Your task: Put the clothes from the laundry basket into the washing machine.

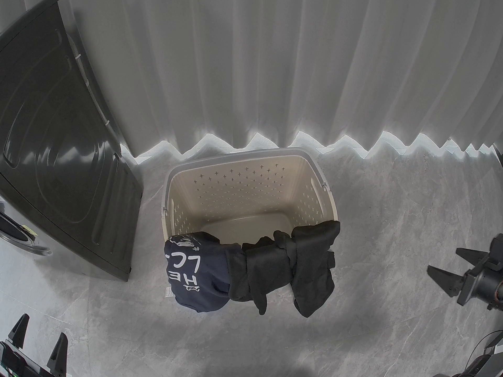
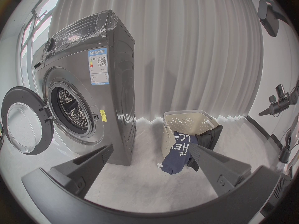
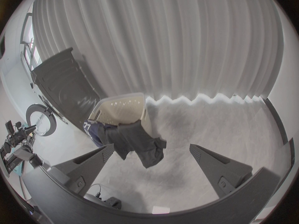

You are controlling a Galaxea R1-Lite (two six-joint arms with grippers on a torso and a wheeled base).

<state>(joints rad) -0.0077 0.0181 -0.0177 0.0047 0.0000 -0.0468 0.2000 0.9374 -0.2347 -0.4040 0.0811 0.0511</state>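
Clothes drape basket rim; left wrist view reveals washer's open door.

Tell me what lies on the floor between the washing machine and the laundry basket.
Nothing. In the left wrist view, the stretch of grey floor between the washing machine and the laundry basket is bare.
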